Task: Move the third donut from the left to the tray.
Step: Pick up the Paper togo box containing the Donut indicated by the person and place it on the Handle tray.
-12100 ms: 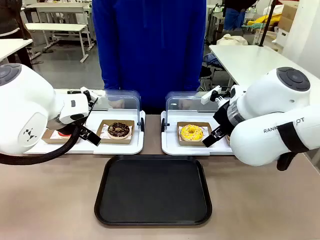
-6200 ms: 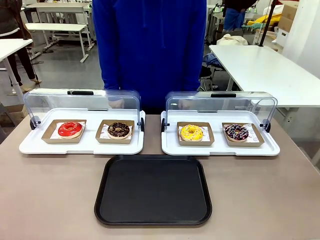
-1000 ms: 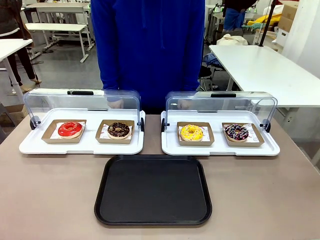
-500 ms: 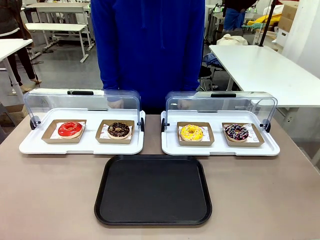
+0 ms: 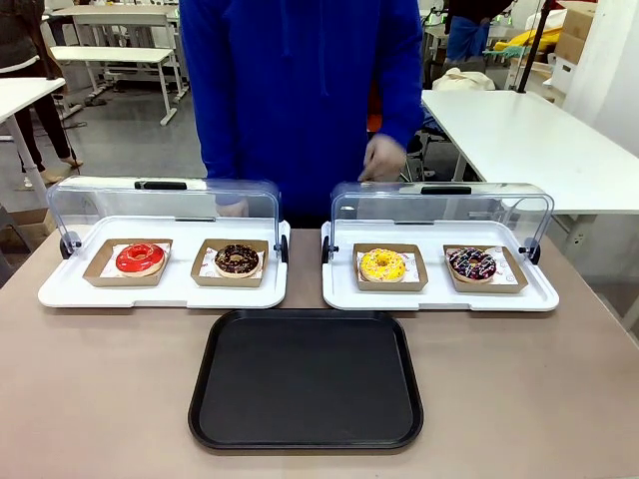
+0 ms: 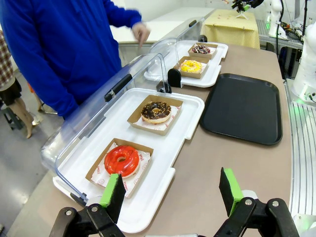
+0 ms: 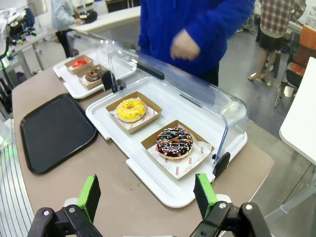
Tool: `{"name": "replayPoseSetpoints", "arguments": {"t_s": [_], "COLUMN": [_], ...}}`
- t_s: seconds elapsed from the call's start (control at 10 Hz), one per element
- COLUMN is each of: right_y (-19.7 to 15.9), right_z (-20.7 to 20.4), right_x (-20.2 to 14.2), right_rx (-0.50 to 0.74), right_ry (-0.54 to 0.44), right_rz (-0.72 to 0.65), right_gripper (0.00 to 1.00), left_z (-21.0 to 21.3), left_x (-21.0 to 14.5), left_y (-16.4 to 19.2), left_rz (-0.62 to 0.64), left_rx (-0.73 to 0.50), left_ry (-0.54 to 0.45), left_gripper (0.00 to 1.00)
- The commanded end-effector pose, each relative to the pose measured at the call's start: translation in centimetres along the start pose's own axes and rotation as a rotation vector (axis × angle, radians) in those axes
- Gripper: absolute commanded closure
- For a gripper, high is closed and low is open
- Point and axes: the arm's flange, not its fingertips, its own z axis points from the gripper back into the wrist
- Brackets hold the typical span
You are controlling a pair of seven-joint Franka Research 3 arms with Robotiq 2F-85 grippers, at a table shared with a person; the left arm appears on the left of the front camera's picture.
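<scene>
I'm looking along my left gripper (image 6: pixel 173 190) first: its jaws are standing wide apart with nothing between them, hanging off the left end of the row over the table (image 5: pixel 100 399). Past it, the left white tray (image 5: pixel 160 295) is carrying a red-iced donut (image 5: pixel 140 257) and a chocolate donut (image 5: pixel 238 259), each in a brown holder, with the clear lid (image 5: pixel 165 205) swung up behind them.

In the middle, the black tray (image 5: pixel 306 379) is lying bare just in front of both white trays, its longer side seemingly running left to right as I'm seeing it from the front.

The yellow donut (image 5: pixel 382 264) is sitting flat, icing and hole facing up, in its square cardboard holder (image 5: pixel 389 286) on the left half of the right white tray (image 5: pixel 439 302) (a ring, so no long axis to speak of; the holder's edges are lining up with the tray's). Just beside it on the right, a dark donut (image 5: pixel 471 263) with coloured sprinkles is sitting in its own holder. The domed lid (image 5: pixel 499 210) is tilting open behind the pair, leaving the side facing me uncovered. The person's hand (image 5: pixel 383 158) is hovering, blurred, above that lid's far edge.

My right gripper (image 7: pixel 147 191) is likewise gaping, gripping nothing, near the table's right end.
</scene>
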Motion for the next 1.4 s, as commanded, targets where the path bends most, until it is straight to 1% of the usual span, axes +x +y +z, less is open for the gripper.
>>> {"name": "replayPoseSetpoints", "arguments": {"t_s": [0.0, 1.3], "right_y": [-0.48, -0.48], "right_z": [-0.17, -0.17], "right_x": [0.23, 0.23], "right_rx": [-0.007, -0.007], "right_ry": [-0.031, -0.031], "right_rz": [0.026, 0.026], "right_gripper": [0.0, 0.0], "left_z": [-0.01, -0.01], "left_x": [0.02, 0.02], "left_y": [0.03, 0.03], "left_rz": [-0.014, -0.014], "left_rx": [0.005, 0.005], "left_ry": [-0.022, -0.022], "left_gripper": [0.0, 0.0]}}
